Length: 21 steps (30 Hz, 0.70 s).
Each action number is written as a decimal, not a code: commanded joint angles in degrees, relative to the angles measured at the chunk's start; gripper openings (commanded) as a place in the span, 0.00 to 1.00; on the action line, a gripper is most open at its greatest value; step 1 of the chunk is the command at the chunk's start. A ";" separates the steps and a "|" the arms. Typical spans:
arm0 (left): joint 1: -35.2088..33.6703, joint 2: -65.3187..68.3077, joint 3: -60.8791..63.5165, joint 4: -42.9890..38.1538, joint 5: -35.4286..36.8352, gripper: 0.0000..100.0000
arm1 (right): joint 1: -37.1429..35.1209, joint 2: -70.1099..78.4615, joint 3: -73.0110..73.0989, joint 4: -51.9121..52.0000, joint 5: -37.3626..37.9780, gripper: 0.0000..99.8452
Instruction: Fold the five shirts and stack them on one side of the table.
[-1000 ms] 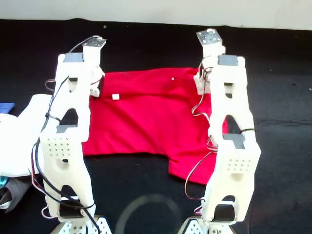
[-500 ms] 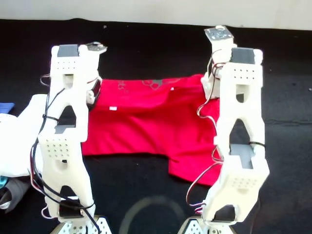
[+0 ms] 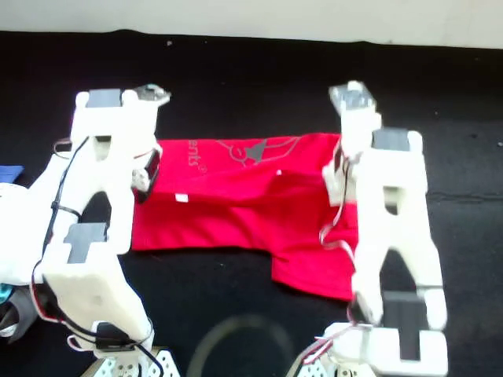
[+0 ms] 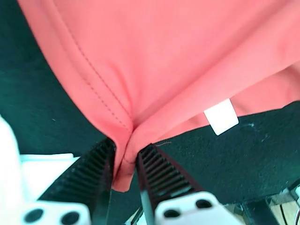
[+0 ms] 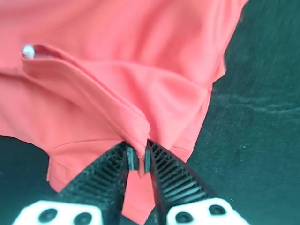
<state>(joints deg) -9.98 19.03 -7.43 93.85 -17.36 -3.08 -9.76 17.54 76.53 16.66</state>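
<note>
Black table (image 3: pixel 236 71) | red shirt (image 3: pixel 236 204) far edge pulled nearer | left fingers (image 4: pixel 159 173), right fingers (image 5: pixel 168 173) clamp its hem

The left end effector (image 4: pixel 125 149) pinches a fold of the red shirt (image 4: pixel 154 51) between its two black ribbed fingers (image 4: pixel 159 171), with the stitched hem gathered into the grip. A small white tag (image 4: pixel 221 116) hangs at the shirt's edge, just above the black table (image 4: pixel 234 154)

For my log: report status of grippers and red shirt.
Left gripper, right gripper: both shut on red shirt. Far edge turned over. White cloth aside, left.
</note>
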 commanded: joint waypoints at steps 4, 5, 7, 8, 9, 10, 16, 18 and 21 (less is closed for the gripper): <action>0.66 -7.87 9.63 -4.13 -0.53 0.01 | 2.15 -13.85 13.93 -2.95 0.53 0.01; 0.75 -8.66 10.51 -4.31 -0.53 0.01 | 2.33 -14.81 14.46 -2.07 0.53 0.01; 0.84 -9.89 12.00 -4.40 -0.53 0.01 | 2.68 -16.40 15.08 -0.48 1.23 0.01; 0.84 -10.15 12.44 -4.40 -0.53 0.01 | 2.86 -17.19 15.34 0.22 2.37 0.01; 0.84 -10.24 12.79 -4.40 -0.62 0.01 | 3.30 -17.89 15.78 0.66 3.08 0.01; 0.66 -10.33 12.88 -4.40 -0.62 0.01 | 3.74 -18.59 16.31 0.84 3.69 0.01; 0.92 -10.95 14.46 -4.04 -0.62 0.01 | 7.16 -22.64 19.74 1.63 7.38 0.01; 0.92 -10.33 16.75 -4.57 -0.62 0.01 | 7.34 -23.69 22.29 1.36 8.00 0.01; 0.92 -10.59 21.49 -10.11 -0.62 0.01 | 7.08 -24.22 26.68 -0.04 8.00 0.01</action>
<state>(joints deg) -9.98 11.56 11.38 87.78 -17.36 3.43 -32.00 41.71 77.58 24.04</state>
